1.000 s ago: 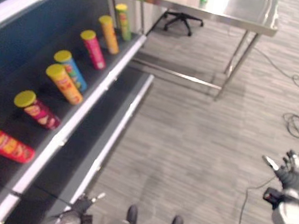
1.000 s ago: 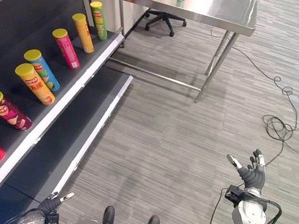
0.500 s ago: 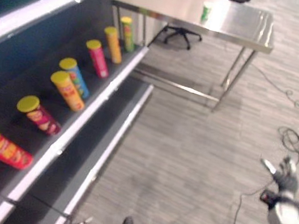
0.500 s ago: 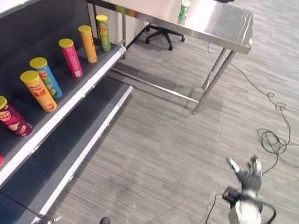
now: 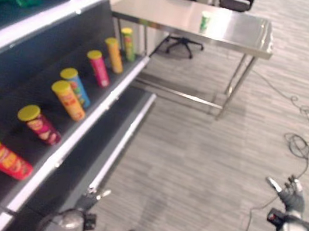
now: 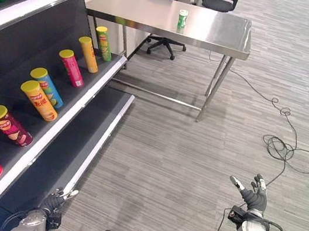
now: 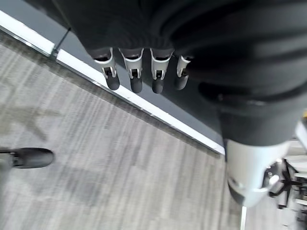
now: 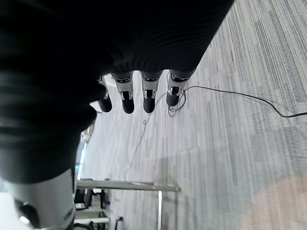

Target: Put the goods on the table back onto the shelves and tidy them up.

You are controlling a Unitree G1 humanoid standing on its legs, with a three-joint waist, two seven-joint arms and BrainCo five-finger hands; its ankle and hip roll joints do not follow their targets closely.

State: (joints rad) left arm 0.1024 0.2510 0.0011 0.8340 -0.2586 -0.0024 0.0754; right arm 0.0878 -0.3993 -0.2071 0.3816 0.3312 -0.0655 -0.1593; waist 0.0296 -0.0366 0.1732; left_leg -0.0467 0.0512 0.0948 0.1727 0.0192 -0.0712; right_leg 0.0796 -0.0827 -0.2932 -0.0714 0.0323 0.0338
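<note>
The dark shelf unit [image 6: 50,134] ran down the left of the frame, its middle shelf carrying a row of crisp tubes [image 6: 38,99] standing upright with yellow lids on top; the steel table [image 6: 159,15] stood at the upper centre, well apart from the robot, and the one item to be shelved, a small green can [image 6: 182,18], stood upright on it; the right hand [image 6: 255,194] hung at the lower right over bare floor, fingers straight and empty; the left hand [image 6: 57,201] sat at the lower left near the bottom shelf, likewise relaxed and holding nothing, presumably free for the walk to the table.
</note>
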